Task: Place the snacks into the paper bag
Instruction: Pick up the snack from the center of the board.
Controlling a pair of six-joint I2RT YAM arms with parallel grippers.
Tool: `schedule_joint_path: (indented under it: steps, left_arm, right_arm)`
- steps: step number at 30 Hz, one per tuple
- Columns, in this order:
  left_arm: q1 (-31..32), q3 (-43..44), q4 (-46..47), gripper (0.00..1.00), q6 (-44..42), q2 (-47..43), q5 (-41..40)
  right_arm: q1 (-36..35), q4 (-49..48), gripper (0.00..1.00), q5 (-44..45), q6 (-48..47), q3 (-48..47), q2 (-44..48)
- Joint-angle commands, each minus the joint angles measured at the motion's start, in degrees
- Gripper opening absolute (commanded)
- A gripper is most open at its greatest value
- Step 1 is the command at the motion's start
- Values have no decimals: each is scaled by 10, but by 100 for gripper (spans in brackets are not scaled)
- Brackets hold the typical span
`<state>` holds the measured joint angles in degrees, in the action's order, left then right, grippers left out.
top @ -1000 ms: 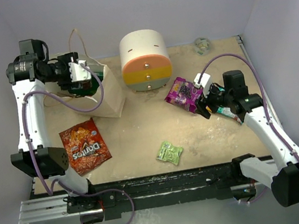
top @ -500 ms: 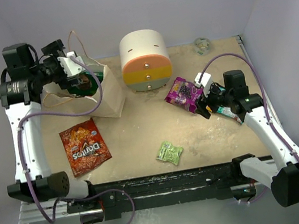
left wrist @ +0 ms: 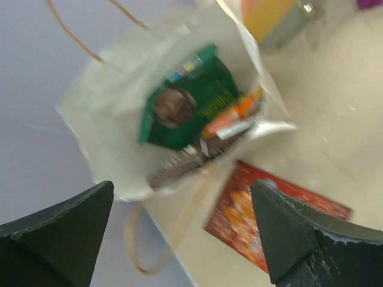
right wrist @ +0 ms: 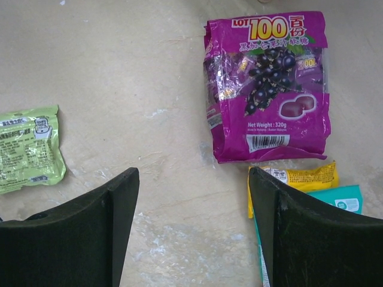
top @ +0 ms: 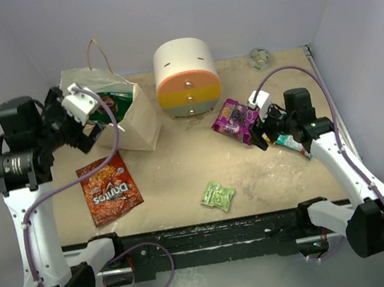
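We find the left gripper (left wrist: pixel 181 190) spread wide and empty, hovering above the paper bag (top: pixel 135 122). The bag stands at ten o'clock on the table (top: pixel 180 160), mouth up. Inside lies a green packet (left wrist: pixel 191 101), with what seems a brown packet (left wrist: pixel 179 170) beside it, though this is blurred. The left arm (top: pixel 34 236) rises tall, elbow bent. The right gripper (right wrist: pixel 191 176) is likewise parted and empty, low at three o'clock. The purple packet (right wrist: pixel 269 89) lies just beyond it, long axis twelve-to-six in the wrist view.

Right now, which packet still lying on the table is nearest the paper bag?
The red-orange Doritos packet, lying flat just in front of the paper bag. The lime-green packet and the purple packet both lie farther off to the right.
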<state>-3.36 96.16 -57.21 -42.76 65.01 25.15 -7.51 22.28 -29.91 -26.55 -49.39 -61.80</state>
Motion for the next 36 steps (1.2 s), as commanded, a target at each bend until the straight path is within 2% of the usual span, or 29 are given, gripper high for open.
schedule_joint_path:
  steps: [1, 7, 10, 16, 20, 28, 32, 36]
  left_arm:
    - [-2, -72, -128, 99, 43, -73, -32]
    - [-2, -181, -225, 99, 22, -138, -69]
    - [-2, -260, -222, 99, -13, -169, -87]
    - [-2, -398, -190, 100, -126, -203, -30]
    - [-2, -472, -121, 98, -172, -181, -72]
    - [7, -569, 15, 98, -225, -132, -95]
    - [35, -608, 79, 97, -214, -110, -115]
    - [96, -647, 118, 97, -191, -89, -151]
  right_arm:
    - [-4, -18, 77, 2, 8, -21, 0]
    - [-5, -22, 78, 0, 6, -8, 16]
    - [-5, -19, 78, -4, 3, -7, 19]
    - [-6, -11, 78, -4, -5, -5, 19]
    - [-6, -9, 78, 0, -7, -4, 23]
    - [-6, -9, 79, 15, -16, -1, 18]
    - [-6, -6, 79, 23, -19, -3, 14]
    - [-6, -11, 80, 25, -20, 2, 23]
